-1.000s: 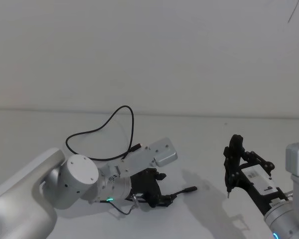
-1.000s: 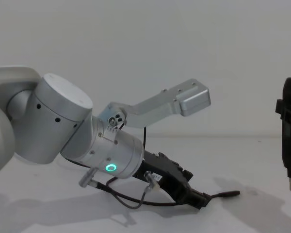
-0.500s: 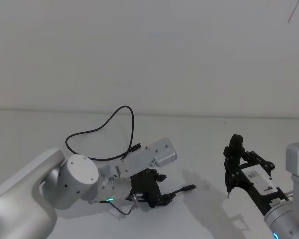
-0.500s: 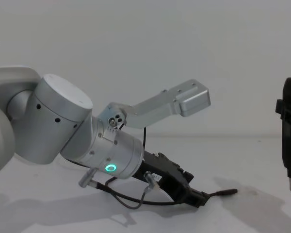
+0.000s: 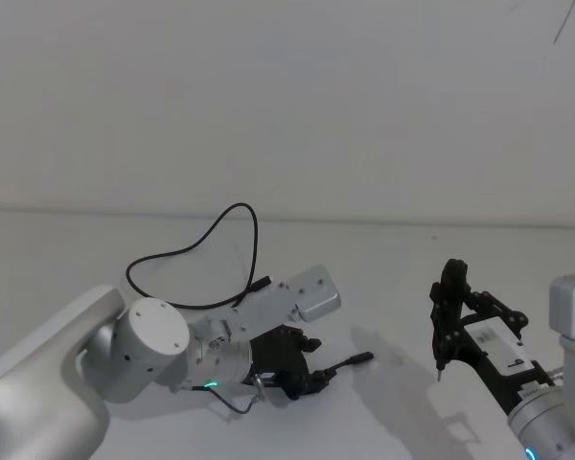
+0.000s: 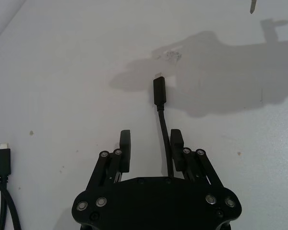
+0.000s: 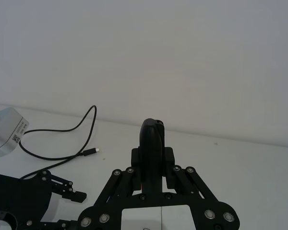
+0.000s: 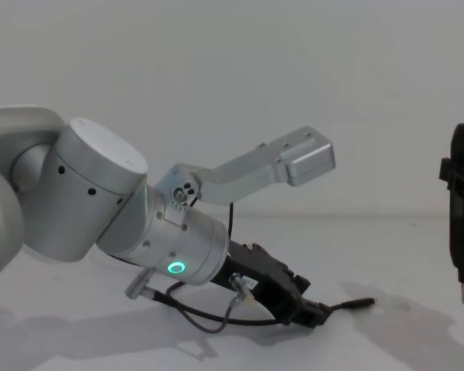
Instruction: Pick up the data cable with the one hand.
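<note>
The data cable point(image 5: 187, 247) is a thin black cord looping over the white table behind my left arm. One plug point(image 5: 359, 360) lies in front of my left gripper point(image 5: 316, 379); the other plug point(image 5: 261, 284) rests near the wrist. In the left wrist view the left gripper point(image 6: 150, 139) stands open, low over the table. The cord point(image 6: 164, 134) runs between its fingers, close against one finger point(image 6: 176, 142), and the plug point(image 6: 159, 91) points away. My right gripper point(image 5: 450, 311) hangs at the right, shut on a black stick-like tool point(image 7: 151, 136) with a metal pin tip point(image 8: 463, 292).
The white table point(image 5: 393, 259) meets a plain white wall behind. My left arm's silver camera housing point(image 8: 309, 161) juts out above the gripper. Open table lies between the two arms. The cable's far plug point(image 6: 3, 160) lies off to one side of the left gripper.
The plug in front of my left gripper has slid a little back toward the gripper. The right arm and its tool have not moved.
</note>
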